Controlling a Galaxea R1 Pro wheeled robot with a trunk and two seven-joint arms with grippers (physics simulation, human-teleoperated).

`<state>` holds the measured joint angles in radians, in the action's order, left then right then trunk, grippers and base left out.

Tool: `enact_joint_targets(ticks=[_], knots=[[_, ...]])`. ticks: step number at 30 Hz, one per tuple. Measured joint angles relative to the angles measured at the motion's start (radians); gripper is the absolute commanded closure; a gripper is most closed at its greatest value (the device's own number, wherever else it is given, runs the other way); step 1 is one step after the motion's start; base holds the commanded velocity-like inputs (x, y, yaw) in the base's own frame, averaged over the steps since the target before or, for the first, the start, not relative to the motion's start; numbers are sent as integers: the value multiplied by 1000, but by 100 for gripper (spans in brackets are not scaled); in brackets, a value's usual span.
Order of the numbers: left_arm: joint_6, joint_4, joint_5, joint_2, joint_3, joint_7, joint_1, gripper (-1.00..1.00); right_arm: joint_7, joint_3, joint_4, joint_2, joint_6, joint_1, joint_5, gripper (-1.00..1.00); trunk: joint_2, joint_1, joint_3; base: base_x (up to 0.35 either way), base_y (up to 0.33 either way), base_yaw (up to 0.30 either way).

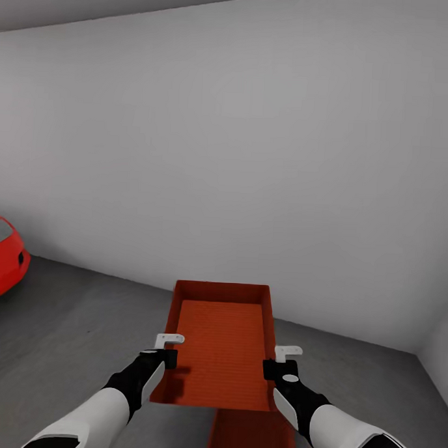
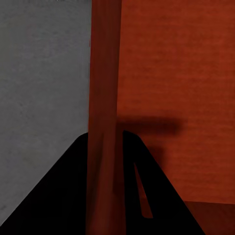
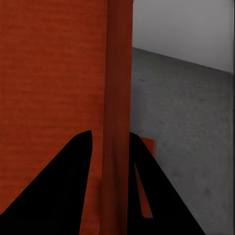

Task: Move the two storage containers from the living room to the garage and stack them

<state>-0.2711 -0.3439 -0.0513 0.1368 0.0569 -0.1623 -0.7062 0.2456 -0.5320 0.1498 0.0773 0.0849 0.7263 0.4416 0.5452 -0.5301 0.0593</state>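
I hold an orange-red storage container [image 1: 222, 341] level in the air between both arms, above the dark grey concrete floor [image 1: 70, 321] of the garage. My left gripper [image 1: 168, 352] is shut on its left wall [image 2: 104, 98], a black finger [image 2: 58, 196] on each side. On the opposite wall [image 3: 117, 98] my right gripper [image 1: 278, 363] is shut the same way. Below and nearer to me, part of the second storage container [image 1: 250, 437] shows under the held one, low on the floor; a sliver of it [image 3: 148, 147] also appears in the right wrist view.
A plain pale grey wall [image 1: 227, 152] stands close ahead and meets a side wall at the right corner [image 1: 433, 363]. The nose of a red car [image 1: 4, 253] is at the far left on the concrete.
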Motion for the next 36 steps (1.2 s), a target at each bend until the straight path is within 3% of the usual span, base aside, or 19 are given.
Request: enact_joint_targets(ticks=[36], knots=[[-2, 0, 0, 0, 1, 0, 0, 100, 0, -1, 0, 0, -2, 0, 1, 100, 0, 0, 0, 0, 0, -185]])
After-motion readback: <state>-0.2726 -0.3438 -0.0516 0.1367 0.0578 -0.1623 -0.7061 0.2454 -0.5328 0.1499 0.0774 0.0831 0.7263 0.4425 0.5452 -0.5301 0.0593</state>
